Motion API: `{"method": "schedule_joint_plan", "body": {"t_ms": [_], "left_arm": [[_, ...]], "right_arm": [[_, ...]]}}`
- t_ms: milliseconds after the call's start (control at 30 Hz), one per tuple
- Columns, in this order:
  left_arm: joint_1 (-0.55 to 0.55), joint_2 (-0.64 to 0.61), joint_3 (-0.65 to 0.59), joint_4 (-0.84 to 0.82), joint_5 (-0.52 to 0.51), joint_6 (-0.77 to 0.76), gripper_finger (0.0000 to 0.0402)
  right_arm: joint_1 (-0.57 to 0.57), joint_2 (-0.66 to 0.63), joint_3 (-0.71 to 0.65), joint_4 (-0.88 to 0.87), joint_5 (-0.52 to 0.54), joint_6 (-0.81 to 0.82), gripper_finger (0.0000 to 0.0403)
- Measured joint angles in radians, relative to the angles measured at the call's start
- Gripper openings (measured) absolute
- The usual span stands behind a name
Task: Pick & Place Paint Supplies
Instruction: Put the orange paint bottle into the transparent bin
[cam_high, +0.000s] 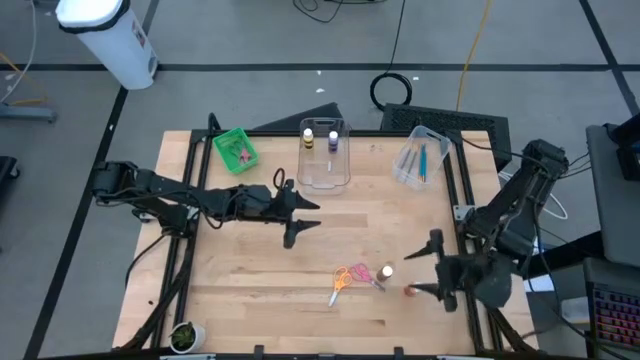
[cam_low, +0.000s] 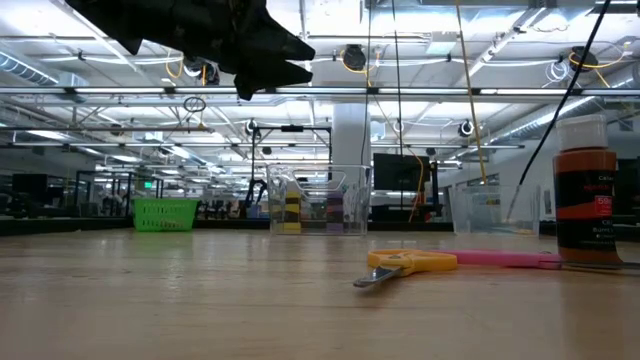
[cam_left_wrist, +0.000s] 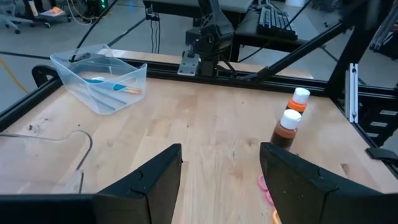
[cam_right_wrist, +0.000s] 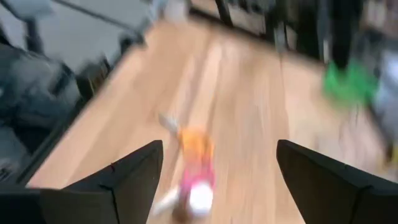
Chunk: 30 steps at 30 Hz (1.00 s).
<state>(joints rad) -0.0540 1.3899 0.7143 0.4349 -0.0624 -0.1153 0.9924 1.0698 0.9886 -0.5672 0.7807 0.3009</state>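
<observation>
Wooden table (cam_high: 250, 290), orange scissors (cam_high: 340, 283) beside two paint bottles (cam_high: 386, 272), both pincers open, empty.

I am counting four tiny white-capped paint bottles. A yellow paint bottle (cam_high: 308, 136) and a purple paint bottle (cam_high: 333, 138) are standing in one tub, while an orange paint bottle (cam_high: 386, 272) and a red paint bottle (cam_high: 411, 291) are standing on the bare wood.

I am counting two small pairs of scissors lying together: orange-handled scissors (cam_high: 338, 285) and pink-handled scissors (cam_high: 358, 272).

I am seeing two clear plastic tubs, a middle tub (cam_high: 324, 179) and a side tub (cam_high: 405, 170). The side tub is holding thin blue paintbrushes (cam_high: 424, 160), at least two.

I am seeing one green plastic bin (cam_high: 219, 146); I cannot count what is lying in it.
</observation>
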Motion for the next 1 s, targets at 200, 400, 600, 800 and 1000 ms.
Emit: {"method": "schedule_joint_plan", "body": {"t_ms": [200, 400, 600, 800, 1000], "left_arm": [[0.000, 0.000, 0.000, -0.001, 0.000, 0.000, 0.0225], [0.000, 0.000, 0.000, -0.007, 0.000, -0.003, 0.0225], [0.000, 0.000, 0.000, -0.016, 0.000, -0.004, 0.0225], [0.000, 0.000, 0.000, -0.022, -0.001, -0.004, 0.0225], [0.000, -0.001, 0.000, -0.044, -0.034, -0.007, 0.0225]], "right_arm": [[0.023, 0.002, -0.033, -0.307, -0.126, 0.502, 0.0299], [0.023, 0.003, -0.165, -0.283, -0.288, 0.721, 0.0272], [0.025, 0.005, -0.353, -0.066, -0.446, 0.852, 0.0248], [0.025, 0.026, -0.542, 0.291, -0.473, 0.843, 0.0226], [0.025, 0.058, -0.627, 0.454, -0.470, 0.745, 0.0206]]}}
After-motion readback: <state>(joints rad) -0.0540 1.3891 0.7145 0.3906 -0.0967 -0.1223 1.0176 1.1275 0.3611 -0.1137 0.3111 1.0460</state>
